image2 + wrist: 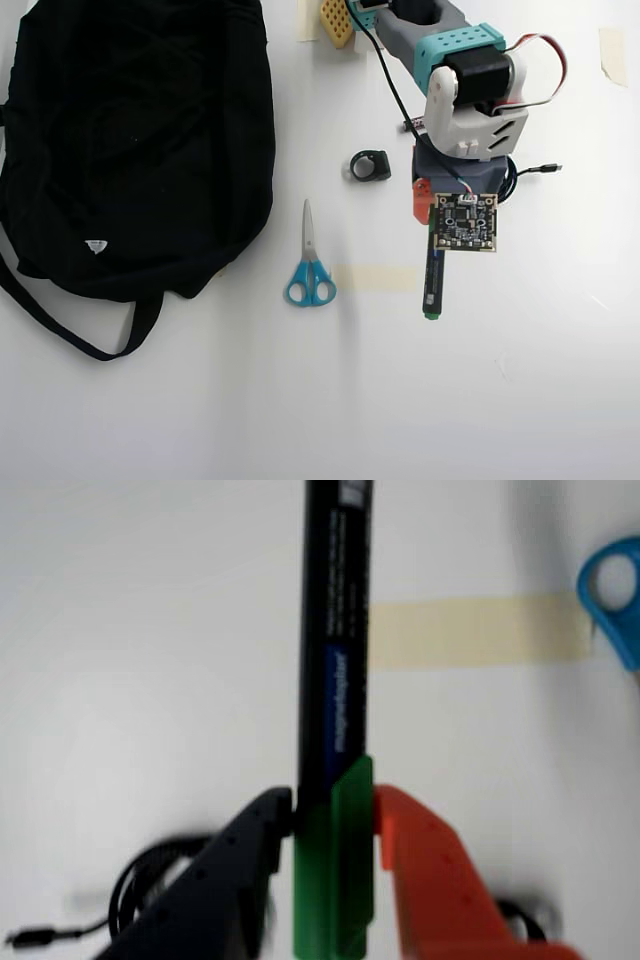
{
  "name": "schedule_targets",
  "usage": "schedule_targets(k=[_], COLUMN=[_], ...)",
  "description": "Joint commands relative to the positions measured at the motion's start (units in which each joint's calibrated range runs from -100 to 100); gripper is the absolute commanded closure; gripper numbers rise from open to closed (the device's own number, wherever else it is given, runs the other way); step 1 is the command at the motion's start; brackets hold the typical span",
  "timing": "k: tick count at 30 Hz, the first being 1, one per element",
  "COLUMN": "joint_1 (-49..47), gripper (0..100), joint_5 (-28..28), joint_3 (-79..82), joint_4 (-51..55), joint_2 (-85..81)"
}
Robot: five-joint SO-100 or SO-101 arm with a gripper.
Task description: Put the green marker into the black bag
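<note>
Currently: your claw (pixel 335 815) is clamped on the slim black-barrelled green marker (pixel 335 680) at its green cap | marker well apart from the large soft black fabric bag (pixel 130 140) | risk: cap-end grip lets barrel swing or slip in transit.

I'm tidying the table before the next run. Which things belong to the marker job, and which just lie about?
Job: green marker, clamped by the gripper; black bag.

Lying about: scissors, black cable, small black ring-shaped thing, tape strip.
</note>
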Motion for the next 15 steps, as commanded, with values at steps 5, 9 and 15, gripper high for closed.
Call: schedule_targets(k=[5, 9, 15], joint_1=[2.47, 4.19, 6.21], gripper=[98, 98, 98], joint_5=[1.42, 2.62, 4.72], joint_3=[9.84, 14.24, 18.55], joint_4=[0.51, 0.51, 0.51], joint_2=[-12.75, -17.07, -22.13])
